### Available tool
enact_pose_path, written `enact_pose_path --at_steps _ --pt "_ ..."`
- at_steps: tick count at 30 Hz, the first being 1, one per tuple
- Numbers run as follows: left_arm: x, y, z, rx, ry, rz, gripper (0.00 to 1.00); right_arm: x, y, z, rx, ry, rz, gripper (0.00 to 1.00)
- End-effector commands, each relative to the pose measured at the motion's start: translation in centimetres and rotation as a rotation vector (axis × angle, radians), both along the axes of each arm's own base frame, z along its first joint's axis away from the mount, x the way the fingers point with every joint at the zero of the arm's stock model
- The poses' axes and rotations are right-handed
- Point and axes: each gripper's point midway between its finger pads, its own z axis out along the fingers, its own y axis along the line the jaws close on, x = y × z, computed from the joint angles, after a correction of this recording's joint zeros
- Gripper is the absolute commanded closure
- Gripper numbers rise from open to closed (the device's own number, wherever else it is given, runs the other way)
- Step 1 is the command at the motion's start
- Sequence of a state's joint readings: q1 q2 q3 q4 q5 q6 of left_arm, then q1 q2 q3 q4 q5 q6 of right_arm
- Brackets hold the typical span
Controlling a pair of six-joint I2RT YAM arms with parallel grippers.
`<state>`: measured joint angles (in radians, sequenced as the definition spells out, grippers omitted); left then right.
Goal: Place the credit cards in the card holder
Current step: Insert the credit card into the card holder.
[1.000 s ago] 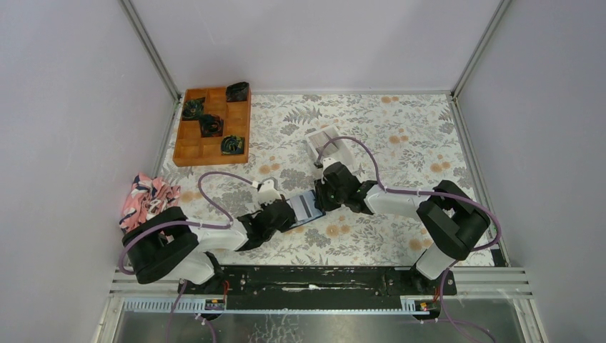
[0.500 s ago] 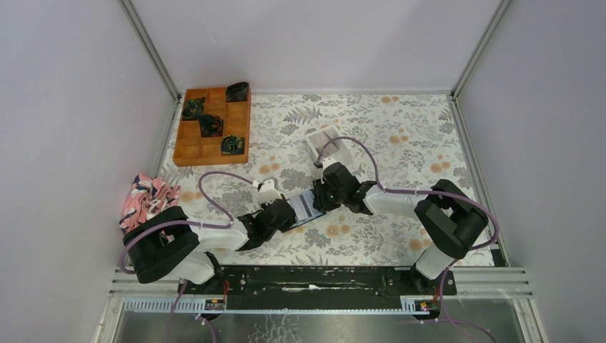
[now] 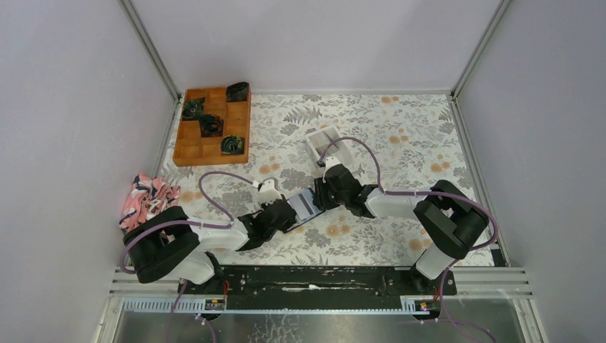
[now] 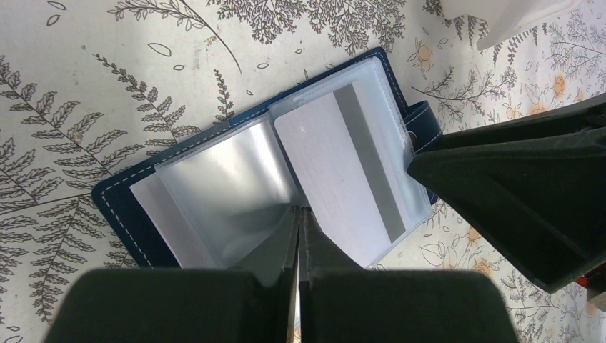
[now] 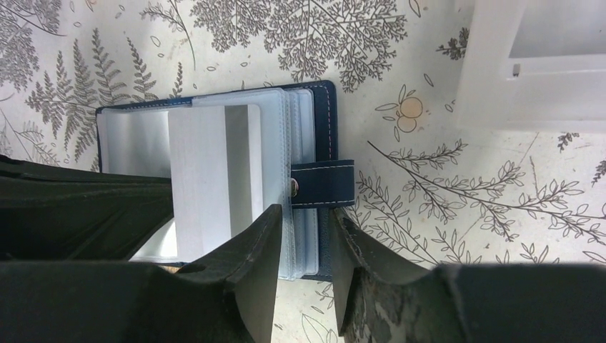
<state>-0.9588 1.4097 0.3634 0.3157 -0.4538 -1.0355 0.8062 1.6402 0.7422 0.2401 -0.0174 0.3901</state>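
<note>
Your left claw [image 4: 299, 225] is closed, tips on the card holder [image 4: 114, 204]; your right claw [image 5: 304, 239] stands part-open astride its edge.

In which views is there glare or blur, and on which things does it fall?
Left wrist: glare whitens the clear sleeve of the card holder; the shut left gripper is dark and soft. Right wrist: the right gripper is blurred, and the white box is nearly washed out. Top: even light, sharp.

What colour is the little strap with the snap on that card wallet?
The strap is dark navy with pale stitching; the right wrist view shows it best.
</note>
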Motion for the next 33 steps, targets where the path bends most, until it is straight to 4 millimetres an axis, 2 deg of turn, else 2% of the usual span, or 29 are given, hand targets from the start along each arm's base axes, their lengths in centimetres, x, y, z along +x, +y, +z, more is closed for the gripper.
enact_pose_path --at_steps 1,9,19,27,30,32,33 --pt "-2.3 2.7 -3.6 0.148 0.097 -0.025 1.00 1.7 1.2 2.9 0.084 -0.103 -0.030 0.62" --pt "-2.4 2.7 -3.8 0.152 0.102 -0.025 1.00 2.4 1.4 4.0 0.131 -0.148 -0.056 0.62" --pt "-2.5 2.7 -3.8 0.154 0.103 -0.028 1.00 3.0 1.6 3.8 0.146 -0.159 -0.071 0.61" --pt "-2.4 2.8 -3.9 0.164 0.104 -0.025 1.00 2.0 1.0 4.0 0.169 -0.141 -0.073 0.60" --pt "-2.5 3.0 -4.1 0.168 0.109 -0.024 1.00 1.7 0.3 4.0 0.156 -0.147 -0.081 0.54" --pt "-2.6 3.0 -4.1 0.168 0.109 -0.024 1.00 1.8 -0.5 4.0 0.132 -0.167 -0.100 0.44" --pt "-2.5 3.0 -4.1 0.167 0.108 -0.023 1.00 1.8 -0.9 3.9 0.115 -0.175 -0.109 0.42"
